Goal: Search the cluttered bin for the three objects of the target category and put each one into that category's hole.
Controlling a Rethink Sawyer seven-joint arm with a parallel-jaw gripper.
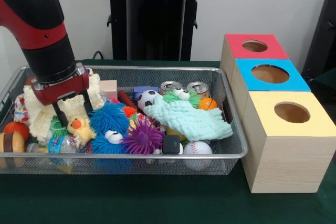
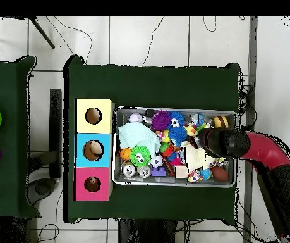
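The silver mesh bin (image 1: 131, 155) is full of clutter; it also shows in the overhead view (image 2: 172, 184). A yellow plush duck (image 1: 80, 126) with an orange beak lies near the bin's front left. My gripper (image 1: 71, 107) hangs open and empty just above the duck, one finger (image 1: 55, 114) to each side of it. In the overhead view the gripper (image 2: 201, 140) is over the bin's right part. The red box's hole (image 1: 254, 46) (image 2: 92, 184) is at the far end of the box row. No tiger shows.
Blue (image 1: 107, 119) and purple (image 1: 143, 137) fuzzy balls, a mint cloth (image 1: 189, 120), a cream knit cloth (image 1: 38, 116), a soccer ball (image 1: 148, 98), a baseball (image 1: 198, 148) and two cans (image 1: 170, 87) fill the bin. Blue (image 1: 270, 73) and yellow (image 1: 291, 112) boxes stand beside it.
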